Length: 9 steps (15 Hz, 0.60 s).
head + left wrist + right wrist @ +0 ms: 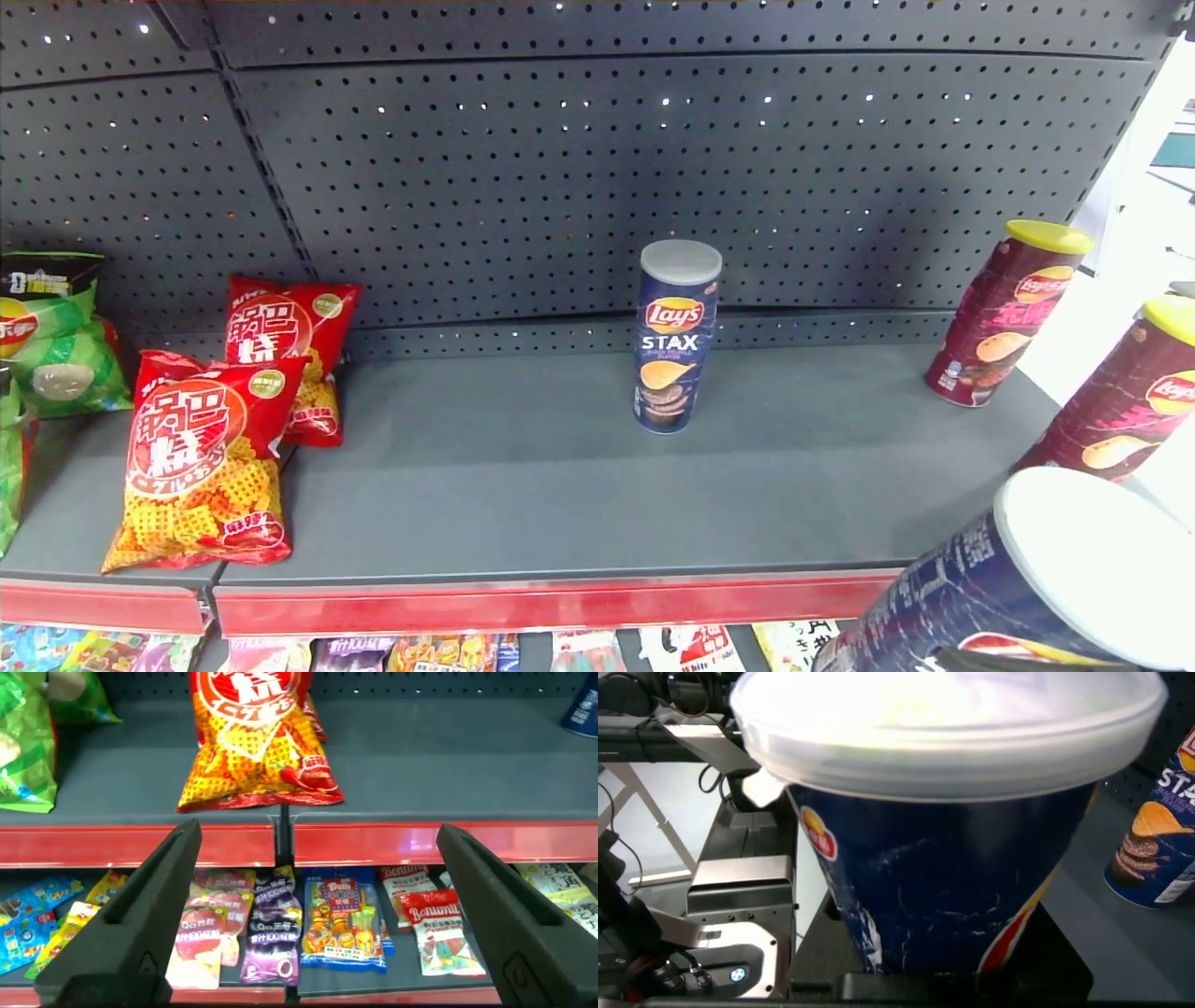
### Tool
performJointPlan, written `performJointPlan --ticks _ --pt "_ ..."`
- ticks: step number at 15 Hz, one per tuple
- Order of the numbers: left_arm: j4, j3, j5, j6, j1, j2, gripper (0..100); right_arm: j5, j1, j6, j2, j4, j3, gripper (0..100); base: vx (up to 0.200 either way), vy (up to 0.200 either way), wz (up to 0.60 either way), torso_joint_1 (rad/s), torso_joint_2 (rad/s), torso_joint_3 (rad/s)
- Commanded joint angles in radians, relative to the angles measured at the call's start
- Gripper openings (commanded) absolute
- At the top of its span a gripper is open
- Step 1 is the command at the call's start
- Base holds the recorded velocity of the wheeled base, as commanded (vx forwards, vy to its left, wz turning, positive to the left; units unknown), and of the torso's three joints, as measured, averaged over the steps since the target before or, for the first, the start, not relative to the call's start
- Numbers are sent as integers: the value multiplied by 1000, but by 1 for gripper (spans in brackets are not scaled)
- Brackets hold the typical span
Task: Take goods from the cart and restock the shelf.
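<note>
A blue chip can [1008,579] with a white lid hangs tilted at the lower right, in front of the shelf's red front edge. My right gripper [952,985] is shut on it, and the can [943,859] hides the fingers. A second blue can [676,338] stands upright mid-shelf near the pegboard back; it also shows in the right wrist view [1155,845]. My left gripper [318,924] is open and holds nothing. It is level with the red shelf edge [374,842], just below a red snack bag [254,742].
Two maroon cans [1004,313] [1120,401] with yellow lids stand at the shelf's right end. Two red snack bags [201,462] [294,350] and green bags [56,336] lie at the left. The grey shelf [523,485] is bare around the blue can. Candy packets [341,924] fill the lower shelf.
</note>
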<state>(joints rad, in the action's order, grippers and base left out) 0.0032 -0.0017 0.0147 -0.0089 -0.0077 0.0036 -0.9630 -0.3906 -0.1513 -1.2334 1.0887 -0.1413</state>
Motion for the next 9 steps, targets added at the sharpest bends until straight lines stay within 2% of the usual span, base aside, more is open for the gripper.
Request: performJointPlan --ticks 1,9 --pt "0 0 1 0 0 -1 100 0 1 -1 2 0 2 0 0 0 0 0 0 0" --pt "0 0 1 0 0 -1 100 0 1 -1 2 0 2 0 0 0 0 0 0 0"
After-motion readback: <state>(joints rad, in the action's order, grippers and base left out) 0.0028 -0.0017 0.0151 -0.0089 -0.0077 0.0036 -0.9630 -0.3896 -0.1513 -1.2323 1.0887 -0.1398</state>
